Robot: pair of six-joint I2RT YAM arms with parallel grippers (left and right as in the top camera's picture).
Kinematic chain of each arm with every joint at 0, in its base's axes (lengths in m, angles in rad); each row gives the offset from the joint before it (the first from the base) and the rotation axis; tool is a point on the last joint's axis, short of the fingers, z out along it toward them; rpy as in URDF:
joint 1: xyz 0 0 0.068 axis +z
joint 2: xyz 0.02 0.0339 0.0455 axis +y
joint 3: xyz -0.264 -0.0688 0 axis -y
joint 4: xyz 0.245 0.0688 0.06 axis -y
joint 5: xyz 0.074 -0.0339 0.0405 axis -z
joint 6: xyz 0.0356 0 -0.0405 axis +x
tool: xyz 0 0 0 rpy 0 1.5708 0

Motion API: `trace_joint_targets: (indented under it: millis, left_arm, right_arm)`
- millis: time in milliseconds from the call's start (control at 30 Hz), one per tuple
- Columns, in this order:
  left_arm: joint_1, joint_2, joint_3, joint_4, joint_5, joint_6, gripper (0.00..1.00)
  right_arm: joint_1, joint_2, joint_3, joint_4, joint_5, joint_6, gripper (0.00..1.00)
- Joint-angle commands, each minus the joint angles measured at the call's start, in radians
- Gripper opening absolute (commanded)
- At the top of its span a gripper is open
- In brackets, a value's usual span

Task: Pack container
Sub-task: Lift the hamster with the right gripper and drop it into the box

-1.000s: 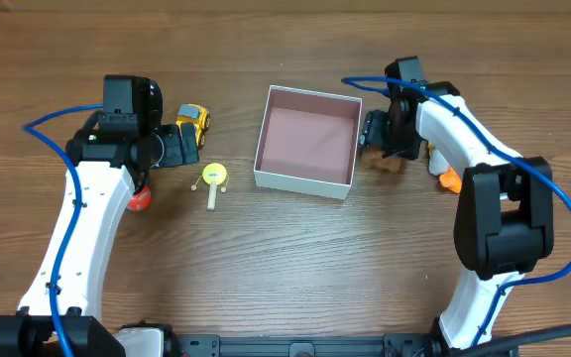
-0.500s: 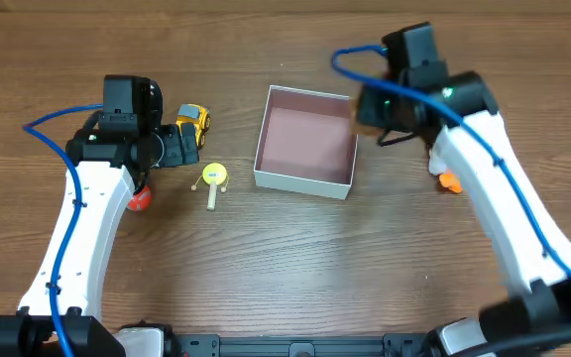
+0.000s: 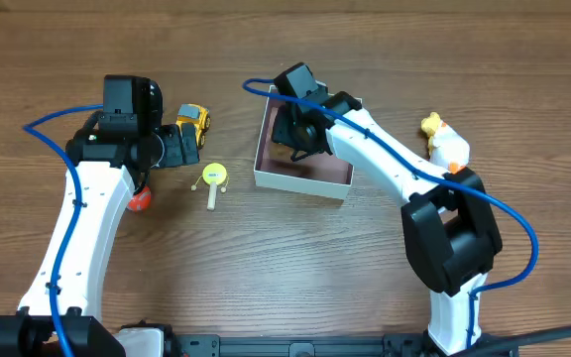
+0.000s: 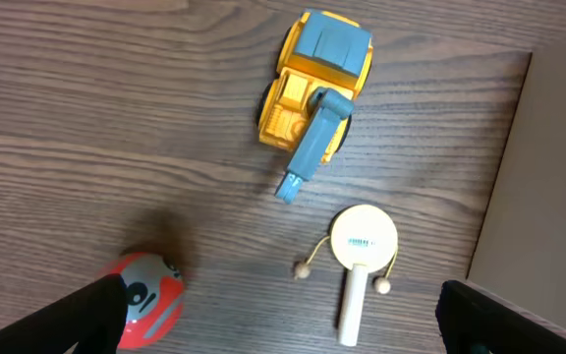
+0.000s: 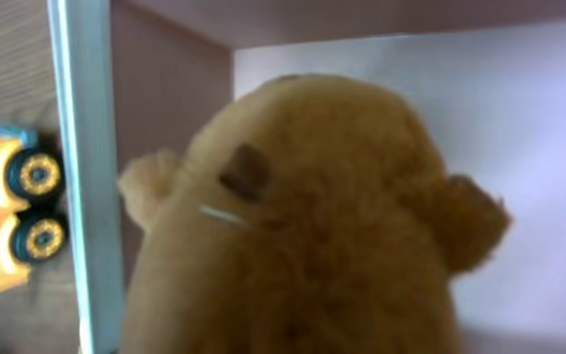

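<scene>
The container (image 3: 300, 181) is a square white box with a pink inside, at the table's middle; it also shows in the left wrist view (image 4: 548, 177) and the right wrist view (image 5: 82, 177). My right gripper (image 3: 290, 134) hangs over the box's left part, letting go of a brown plush toy (image 5: 303, 226) that sits low inside the box against its left wall. The plush hides the fingers. My left gripper (image 3: 178, 146) is open and empty (image 4: 283, 324), above the table left of the box.
A yellow toy truck (image 3: 193, 121) (image 4: 312, 84), a small rattle drum (image 3: 212, 179) (image 4: 362, 241) and a red ball (image 3: 140, 199) (image 4: 145, 295) lie left of the box. A yellow and white duck toy (image 3: 444, 147) lies to the right.
My right arm swung left from beside the box's right wall, carrying the brown plush over the box to its left part. The left arm has not moved.
</scene>
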Motion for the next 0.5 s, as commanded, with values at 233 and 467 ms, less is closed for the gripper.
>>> trace_joint_targets:
  millis: [233, 467]
  left_arm:
    - [0.0, 0.002, 0.023, 0.003, 0.012, 0.019, 1.0]
    - [0.0, 0.002, 0.023, 0.003, 0.012, 0.019, 1.0]
  right_arm:
    - [-0.011, -0.193, 0.012, -0.039, -0.021, -0.209, 0.91]
    - [-0.325, -0.496, 0.012, -0.306, 0.218, -0.222, 1.0]
